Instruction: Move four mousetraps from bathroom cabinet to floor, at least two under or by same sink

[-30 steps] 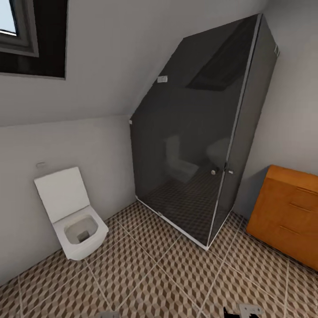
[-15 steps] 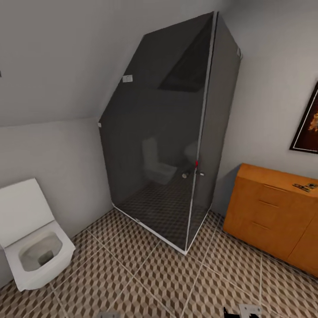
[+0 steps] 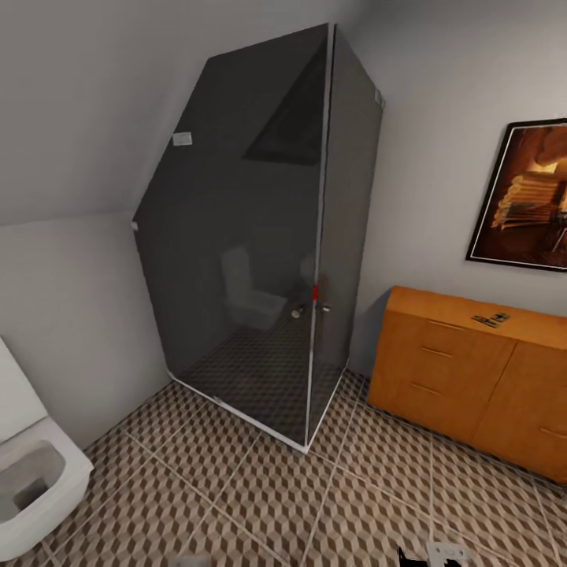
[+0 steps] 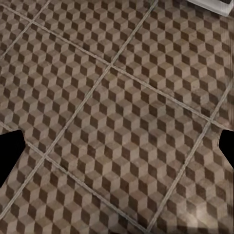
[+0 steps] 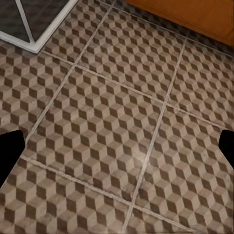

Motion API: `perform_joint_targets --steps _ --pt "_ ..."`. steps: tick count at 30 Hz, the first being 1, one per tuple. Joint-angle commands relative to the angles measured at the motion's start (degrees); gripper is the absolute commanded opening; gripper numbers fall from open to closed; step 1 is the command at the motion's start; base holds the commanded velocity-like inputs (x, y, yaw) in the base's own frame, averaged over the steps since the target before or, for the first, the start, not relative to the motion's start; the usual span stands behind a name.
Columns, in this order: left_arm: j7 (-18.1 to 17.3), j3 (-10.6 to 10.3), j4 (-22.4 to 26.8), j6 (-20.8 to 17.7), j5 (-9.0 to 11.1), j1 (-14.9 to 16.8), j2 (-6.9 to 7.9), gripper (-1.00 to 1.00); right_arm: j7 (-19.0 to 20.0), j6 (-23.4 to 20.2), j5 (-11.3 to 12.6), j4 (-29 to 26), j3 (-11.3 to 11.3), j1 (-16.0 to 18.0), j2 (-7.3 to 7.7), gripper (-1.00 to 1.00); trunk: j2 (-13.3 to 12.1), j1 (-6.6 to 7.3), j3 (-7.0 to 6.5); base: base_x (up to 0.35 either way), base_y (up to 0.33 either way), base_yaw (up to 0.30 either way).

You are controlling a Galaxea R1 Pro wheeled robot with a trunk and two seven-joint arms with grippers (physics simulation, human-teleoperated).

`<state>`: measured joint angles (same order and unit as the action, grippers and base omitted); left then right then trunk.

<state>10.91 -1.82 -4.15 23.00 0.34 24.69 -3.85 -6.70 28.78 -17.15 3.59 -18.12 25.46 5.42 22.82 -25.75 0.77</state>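
The left pincer [image 4: 117, 151] is standing spread wide, its 2 dark fingertips [image 4: 10, 151] showing only at the opposite edges of the left wrist view, holding nothing and touching nothing. The right pincer [image 5: 117, 148] is spread just as wide and is likewise empty. Both are pointing down over the bathroom floor [image 3: 260, 496] with its cube-patterned tiles, clear of it.

In the head view, the cabinet [image 3: 472, 378] is standing against the wall at the right, beside the dark glass shower enclosure [image 3: 260, 252]. Small dark mousetraps [image 3: 490, 320] are lying on its top near the back; how many is too small to tell. A toilet [image 3: 35, 472] is showing at the left edge, and a framed picture [image 3: 524, 193] is hanging above the cabinet.
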Motion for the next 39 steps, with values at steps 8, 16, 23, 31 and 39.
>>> perform_joint_targets --steps 8,16,23,31,39 --pt "0.25 -0.2 -0.24 0.38 0.07 0.1 0.02 1.0 -0.42 0.31 -0.61 0.28 -0.25 0.11 0.03 1.0 0.1 -0.04 0.08 0.001 -0.001 -0.26" --pt "0.25 -0.2 -0.24 0.38 0.08 0.1 0.05 1.0 -0.42 0.31 -0.61 0.28 -0.25 0.11 0.03 1.0 0.1 -0.04 0.08 0.0 0.0 -0.26" --pt "0.25 -0.2 -0.24 0.38 0.1 0.1 0.05 1.0 -0.42 0.31 -0.61 0.28 -0.25 0.11 0.03 1.0 0.1 -0.04 0.08 0.0 0.0 -0.26" --pt "0.25 -0.2 -0.26 0.38 0.08 0.1 0.05 1.0 -0.42 0.31 -0.61 0.28 -0.2 0.11 0.03 1.0 0.1 -0.04 0.08 0.0 0.0 -0.26" --pt "0.25 -0.2 -0.26 0.31 0.08 0.08 -0.01 1.0 -0.42 0.31 -0.61 0.28 -0.19 0.11 0.03 1.0 0.1 -0.04 0.08 0.0 0.0 -0.26"
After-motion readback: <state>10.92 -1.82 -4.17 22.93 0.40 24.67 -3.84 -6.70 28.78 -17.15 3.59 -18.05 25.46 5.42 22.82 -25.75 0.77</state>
